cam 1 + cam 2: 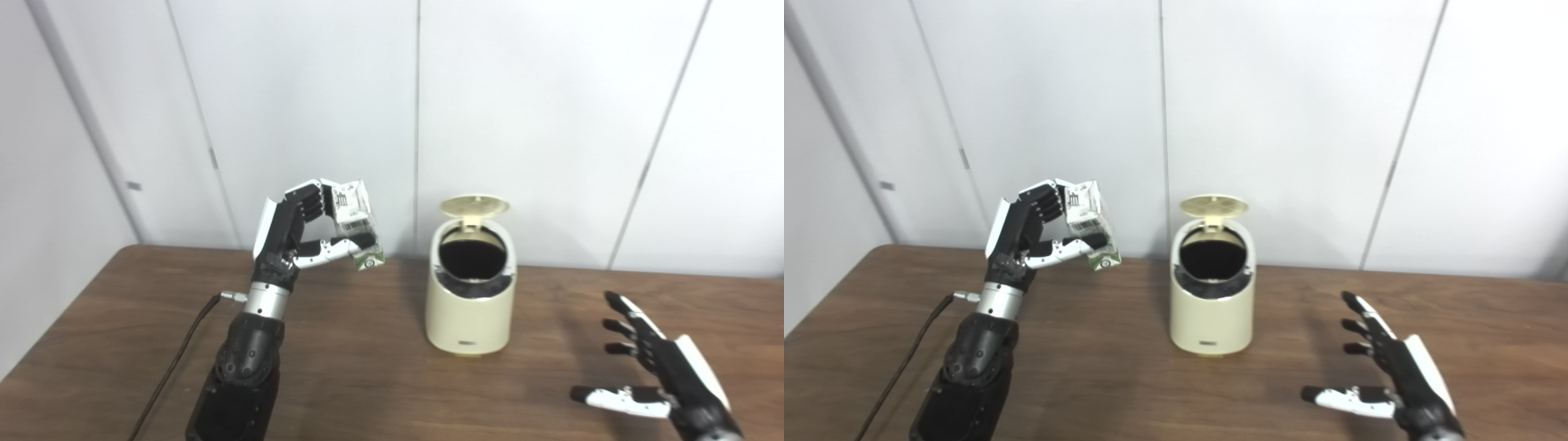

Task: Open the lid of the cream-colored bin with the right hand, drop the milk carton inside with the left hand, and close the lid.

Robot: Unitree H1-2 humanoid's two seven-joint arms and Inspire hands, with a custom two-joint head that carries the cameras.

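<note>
The cream-colored bin (470, 306) stands on the wooden table (367, 367) near the middle. Its round lid (474, 206) is flipped up at the back, and the dark opening (472, 258) shows. My left hand (294, 236) is shut on a white and green milk carton (356, 223), held above the table to the left of the bin, at about the height of the bin's top. My right hand (655, 370) is open and empty, low over the table to the right of the bin and nearer me.
A dark cable (177, 361) runs along the table from my left wrist to the front edge. White wall panels (551, 122) stand right behind the table's far edge.
</note>
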